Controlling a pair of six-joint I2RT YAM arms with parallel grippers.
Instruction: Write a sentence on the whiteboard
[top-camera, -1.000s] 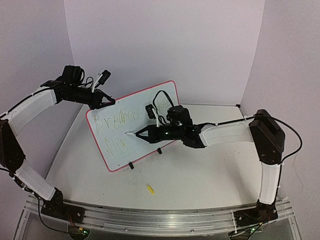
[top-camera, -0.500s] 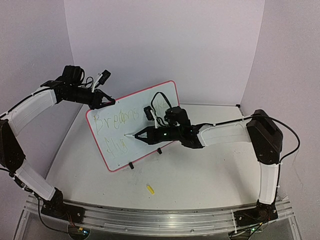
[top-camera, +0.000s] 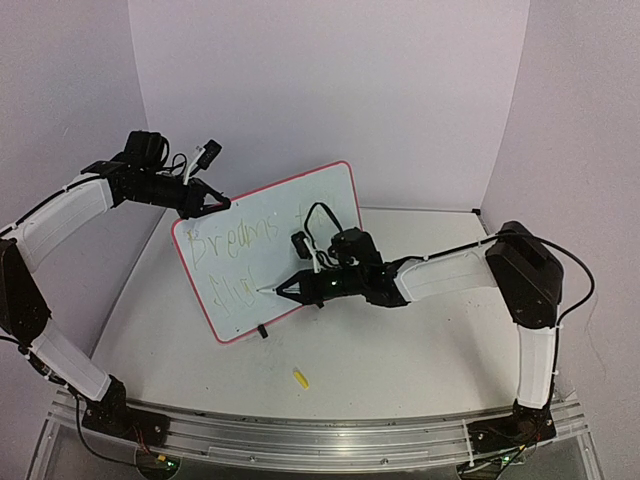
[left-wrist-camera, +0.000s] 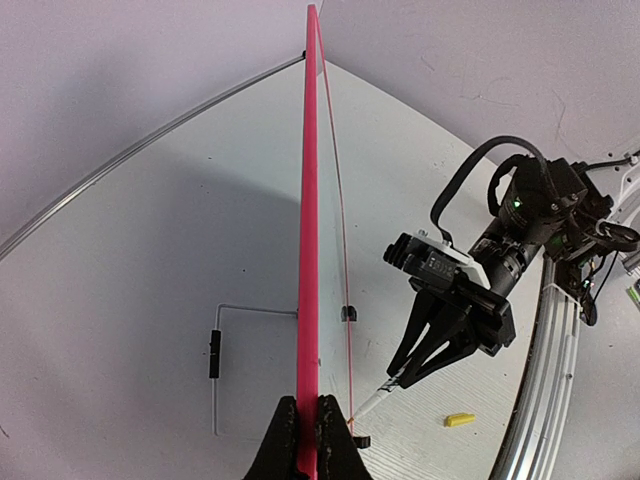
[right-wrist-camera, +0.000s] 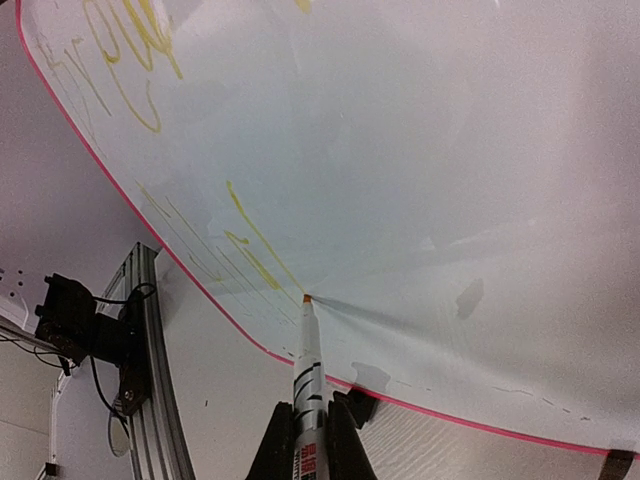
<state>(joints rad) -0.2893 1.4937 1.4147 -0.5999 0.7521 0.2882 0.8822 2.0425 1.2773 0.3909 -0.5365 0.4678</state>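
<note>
- Top view: the whiteboard (top-camera: 300, 205) stands tilted on the table (top-camera: 400, 350), left of centre. The left end effector (top-camera: 207, 203) is clamped on its upper left corner. The right end effector (top-camera: 292, 287) grips a marker (top-camera: 270, 290) whose tip is at the board's lower left. One faint yellow line of writing is there, and a second is only begun.
- Left wrist view: the board appears edge-on, its pink rim pinched between the fingers (left-wrist-camera: 285, 440).
- Right wrist view: the marker tip touches the board beside yellow strokes. The sentence looks perhaps half written, with blank board to the right.

White whiteboard (top-camera: 300, 215) with pink-red border bears yellow writing (right-wrist-camera: 252, 248); the marker (right-wrist-camera: 308, 365) is white.
</note>
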